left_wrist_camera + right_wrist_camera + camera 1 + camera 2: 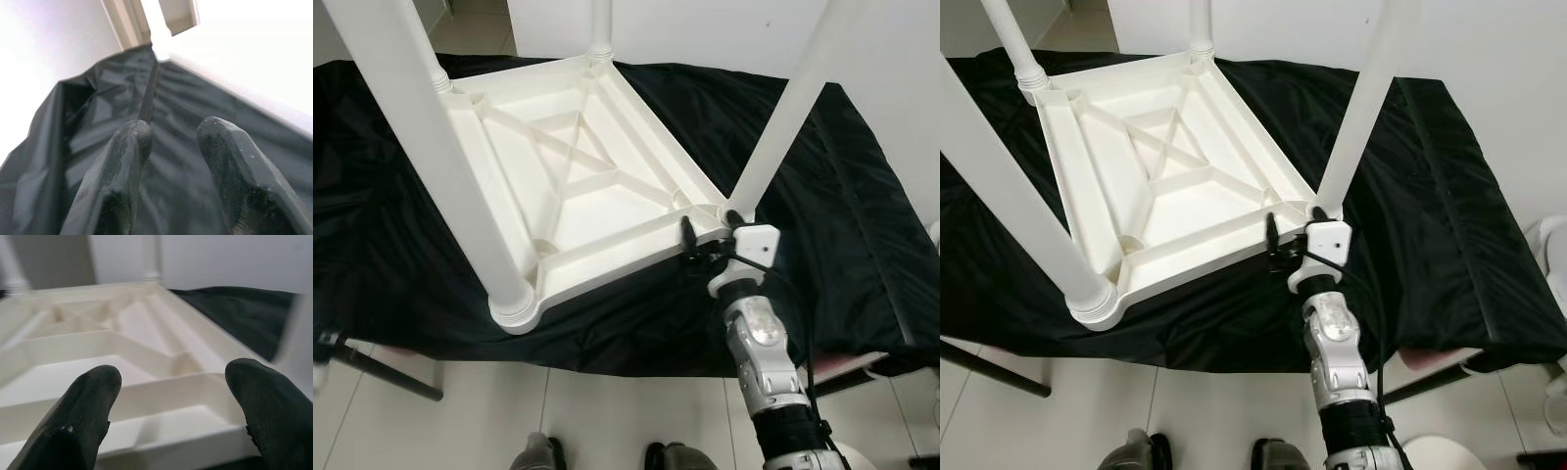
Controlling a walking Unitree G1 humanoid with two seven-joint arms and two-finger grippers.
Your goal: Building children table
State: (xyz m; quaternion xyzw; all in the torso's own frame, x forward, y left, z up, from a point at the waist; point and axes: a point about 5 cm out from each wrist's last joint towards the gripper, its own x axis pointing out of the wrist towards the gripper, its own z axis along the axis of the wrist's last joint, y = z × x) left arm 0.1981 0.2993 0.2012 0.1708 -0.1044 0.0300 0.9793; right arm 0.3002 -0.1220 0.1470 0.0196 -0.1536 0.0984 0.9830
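Two jaws wide on our R gripper (710, 235), nothing held, at tabletop (578, 186) corner, 4 o'clock | L gripper (171, 161) fingers apart over black cloth (822, 196) | table inverted, four legs up | near-right leg (783, 117) beside us | tip: check seating, grip low, push straight.

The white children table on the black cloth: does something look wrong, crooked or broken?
Nothing looks broken. The white table top lies upside down on the black cloth, ribs showing, with four legs standing up in its corners, as expected during assembly. The cloth is wrinkled. The right gripper, open, sits at the near right corner.
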